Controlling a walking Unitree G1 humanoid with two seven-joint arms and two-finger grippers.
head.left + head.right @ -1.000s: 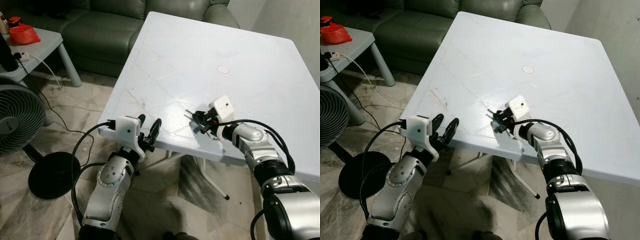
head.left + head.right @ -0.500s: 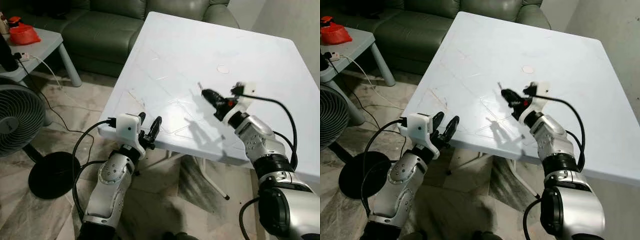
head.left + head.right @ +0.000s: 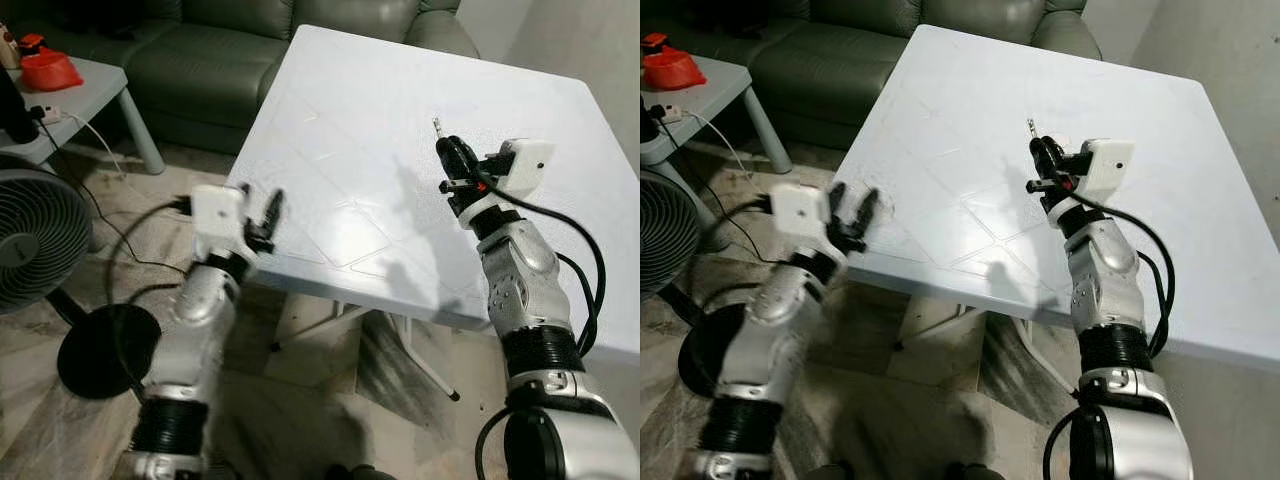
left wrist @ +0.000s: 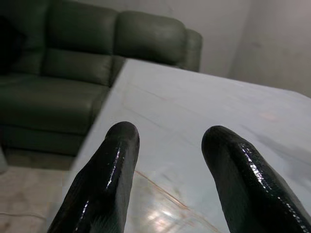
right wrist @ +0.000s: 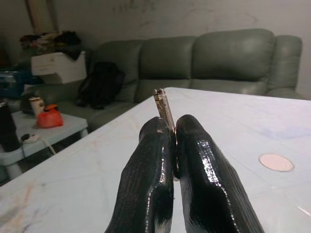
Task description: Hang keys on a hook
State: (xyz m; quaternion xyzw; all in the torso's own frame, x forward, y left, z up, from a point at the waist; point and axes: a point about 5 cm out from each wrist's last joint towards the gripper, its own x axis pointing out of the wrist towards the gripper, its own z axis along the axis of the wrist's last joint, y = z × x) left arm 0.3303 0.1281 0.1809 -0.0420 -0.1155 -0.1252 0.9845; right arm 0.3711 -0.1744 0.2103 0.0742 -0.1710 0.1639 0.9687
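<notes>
Fingers [image 5: 194, 160] pressed together on a key [image 5: 164, 110], only its metal tip poking out past the pads: right wrist view. Head views: right gripper [image 3: 452, 165] raised above the white table [image 3: 350, 120], key tip up; left gripper [image 3: 258, 215] blurred at the table edge. Left wrist view: fingers [image 4: 104, 179] apart, nothing held. No hook seen; thin pinch, key could slip or twist en route.

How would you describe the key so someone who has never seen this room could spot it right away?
Start at the big white table in front of the green sofa. Above its right part, the right tool is raised with its two black fingers pressed together. The key is the thin metal blade poking out from between those fingertips, the one shiny metallic thing there.
</notes>
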